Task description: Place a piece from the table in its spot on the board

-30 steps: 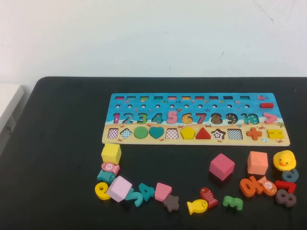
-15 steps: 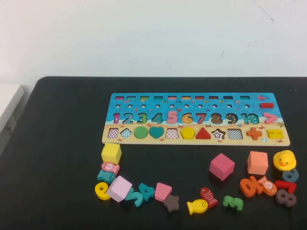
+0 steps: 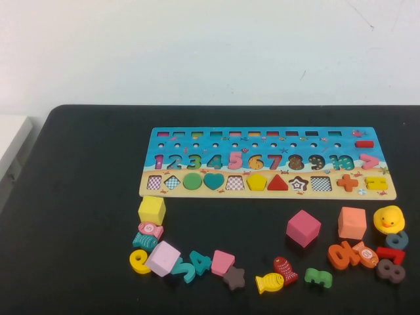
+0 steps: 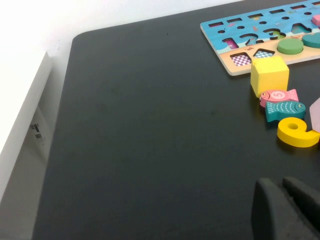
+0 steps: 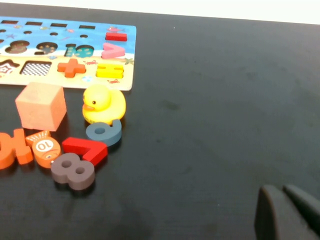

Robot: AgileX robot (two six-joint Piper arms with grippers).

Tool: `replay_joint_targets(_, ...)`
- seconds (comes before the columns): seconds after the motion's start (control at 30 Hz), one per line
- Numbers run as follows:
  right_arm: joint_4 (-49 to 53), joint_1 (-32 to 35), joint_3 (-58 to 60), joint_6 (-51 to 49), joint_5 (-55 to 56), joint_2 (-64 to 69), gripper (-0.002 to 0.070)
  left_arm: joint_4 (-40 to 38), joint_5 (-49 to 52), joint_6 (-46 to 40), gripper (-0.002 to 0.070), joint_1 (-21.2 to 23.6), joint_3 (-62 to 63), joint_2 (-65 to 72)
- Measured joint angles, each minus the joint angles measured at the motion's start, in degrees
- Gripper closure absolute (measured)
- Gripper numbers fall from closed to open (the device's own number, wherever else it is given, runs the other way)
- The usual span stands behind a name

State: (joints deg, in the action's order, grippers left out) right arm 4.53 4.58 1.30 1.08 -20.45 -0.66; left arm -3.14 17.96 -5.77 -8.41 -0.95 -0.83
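High view: the board (image 3: 197,136) lies across the far middle of the black surface (image 3: 79,197). In the board's lower row of shape slots the piece (image 3: 256,182), a yellow pentagon, sits flat in its slot, with a checkered slot on its left and a red triangle (image 3: 278,183) on its right. Loose blocks lie along the near side of the board: a yellow cube (image 3: 151,210) below its left end, a pink cube (image 3: 303,228) below its middle-right, an orange cube (image 3: 352,223) and a duck (image 3: 389,219) below its right end. Neither arm shows in this view.

In the left wrist view the left tool (image 4: 282,182) hangs over bare surface, well off the board's left end, clenched on nothing. In the right wrist view the right tool (image 5: 282,189) hangs over bare surface, well off the board's right end, also clenched and holding nothing.
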Motion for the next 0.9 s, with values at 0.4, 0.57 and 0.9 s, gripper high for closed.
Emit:
replay_joint_targets(0.4,0.0,0.0,0.0,0.0,0.0,0.0,0.0658,-0.1,0.1,0.0,0.0676,4.8,0.0,0.0)
replay_joint_targets(0.57,0.0,0.0,0.0,0.0,0.0,0.0,0.0658,-0.1,0.1,0.0,0.0676,5.1,0.0,0.0)
replay_joint_targets(0.9,0.0,0.0,0.0,0.0,0.0,0.0,0.0658,-0.1,0.1,0.2,0.0676,5.1,0.0,0.0)
